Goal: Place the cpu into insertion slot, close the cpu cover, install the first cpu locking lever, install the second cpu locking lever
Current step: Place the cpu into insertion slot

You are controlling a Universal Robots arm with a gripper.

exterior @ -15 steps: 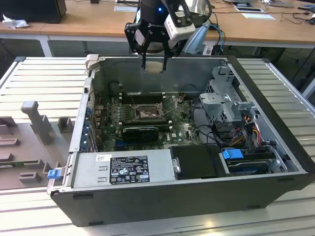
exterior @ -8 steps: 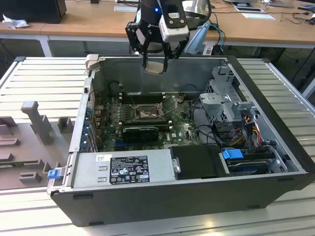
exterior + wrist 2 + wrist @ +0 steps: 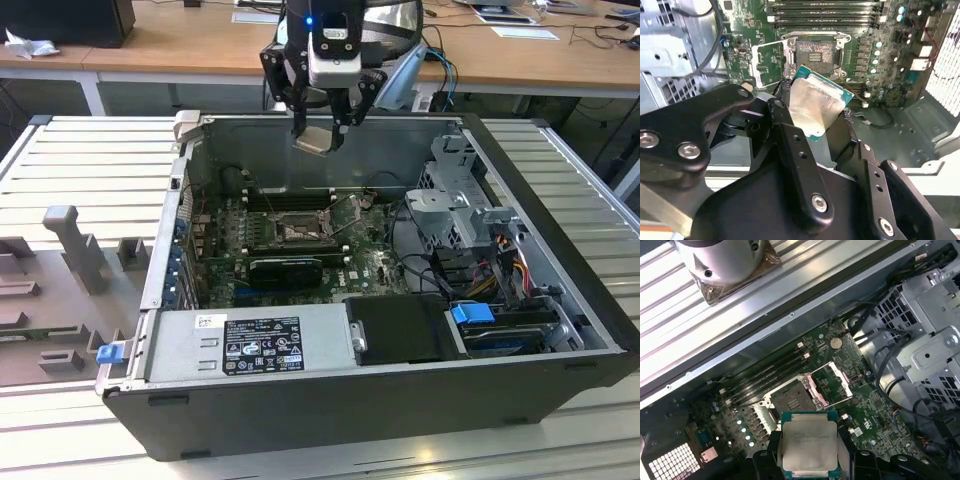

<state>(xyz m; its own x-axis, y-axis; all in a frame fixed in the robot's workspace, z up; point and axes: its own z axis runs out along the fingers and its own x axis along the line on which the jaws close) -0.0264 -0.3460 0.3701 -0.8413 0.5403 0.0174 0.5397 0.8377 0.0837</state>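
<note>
My gripper [image 3: 320, 128] hangs above the back wall of the open computer case, shut on the cpu [image 3: 314, 140], a flat silver-topped square chip with a green edge. In both wrist views the cpu [image 3: 815, 102] [image 3: 809, 442] sits between the black fingers [image 3: 784, 112] [image 3: 844, 452], held by two opposite edges. Well below it on the green board lies the insertion slot [image 3: 297, 228] [image 3: 815, 52] [image 3: 792, 399], dark, uncovered and with nothing in it. The cpu cover [image 3: 769, 62] [image 3: 832, 382] is swung open and stands to one side of the slot.
Long black memory slots [image 3: 825, 10] run beside the socket. A black card [image 3: 285, 268] lies in front of it. A labelled power supply box [image 3: 250, 345] fills the case front; the drive cage [image 3: 460, 200] and cables stand at the exterior view's right. A grey fixture tray [image 3: 60, 280] lies outside, left.
</note>
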